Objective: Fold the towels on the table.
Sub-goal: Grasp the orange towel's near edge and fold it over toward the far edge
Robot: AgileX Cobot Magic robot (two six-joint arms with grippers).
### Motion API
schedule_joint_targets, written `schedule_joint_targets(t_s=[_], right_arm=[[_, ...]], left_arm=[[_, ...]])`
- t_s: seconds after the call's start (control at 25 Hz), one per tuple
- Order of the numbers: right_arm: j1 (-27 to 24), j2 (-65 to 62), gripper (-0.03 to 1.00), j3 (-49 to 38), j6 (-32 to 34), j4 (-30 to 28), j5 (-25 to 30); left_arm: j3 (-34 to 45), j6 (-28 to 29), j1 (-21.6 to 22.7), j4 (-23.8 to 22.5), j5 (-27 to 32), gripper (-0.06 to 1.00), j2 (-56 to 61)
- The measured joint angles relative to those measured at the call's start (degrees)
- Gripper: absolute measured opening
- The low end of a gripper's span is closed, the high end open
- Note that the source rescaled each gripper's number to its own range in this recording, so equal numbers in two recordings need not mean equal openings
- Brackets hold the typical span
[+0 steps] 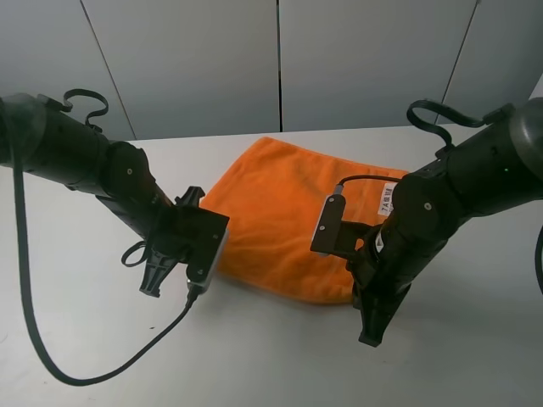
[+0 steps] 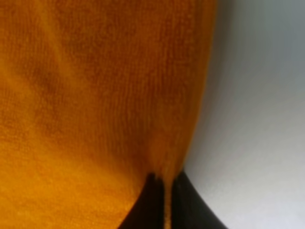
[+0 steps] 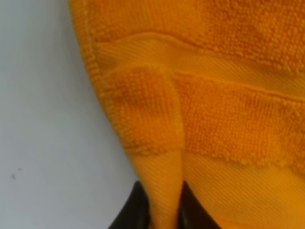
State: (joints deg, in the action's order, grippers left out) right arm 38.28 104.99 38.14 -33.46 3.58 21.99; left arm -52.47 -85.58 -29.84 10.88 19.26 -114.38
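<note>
Corners of the towel (image 1: 288,203) sit pinched in my left gripper (image 2: 165,193) and right gripper (image 3: 167,202), ready for folding it over.

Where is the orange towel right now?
In the high view the orange towel lies midway across the white table, between both arms; the left hand and the right hand each pinch its near edge.

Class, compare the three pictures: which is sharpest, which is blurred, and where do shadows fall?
Right wrist view: sharpest, the towel shows its loops and woven band. Left wrist view: soft throughout, weave smeared. Exterior high view: even light, no glare, only soft shadows on the table.
</note>
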Motion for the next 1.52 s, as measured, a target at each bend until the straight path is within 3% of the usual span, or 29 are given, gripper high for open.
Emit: schedule_joint_targets(t_s=[0.28,0.92,1.08,1.52], right_arm=[[0.0,-3.1,0.01,-0.2,0.0,0.3,1.9],[0.0,-11.2,0.0,-0.5,6.1,-6.2,3.6],[0.0,-13.8,0.0,-0.6,6.7,-8.0,5.0],[0.0,-21.6,0.0,-0.6,19.5,-24.6,7.8]], left_arm=[[0.1,7.6,0.0,-0.2,-1.2,0.01,0.8],[1.4,10.6,0.0,-0.9,-0.5,0.01,8.5],[1.4,13.6,0.0,-0.9,-0.5,0.01,11.4],[1.4,25.8,0.0,-1.3,2.2,0.01,21.5]])
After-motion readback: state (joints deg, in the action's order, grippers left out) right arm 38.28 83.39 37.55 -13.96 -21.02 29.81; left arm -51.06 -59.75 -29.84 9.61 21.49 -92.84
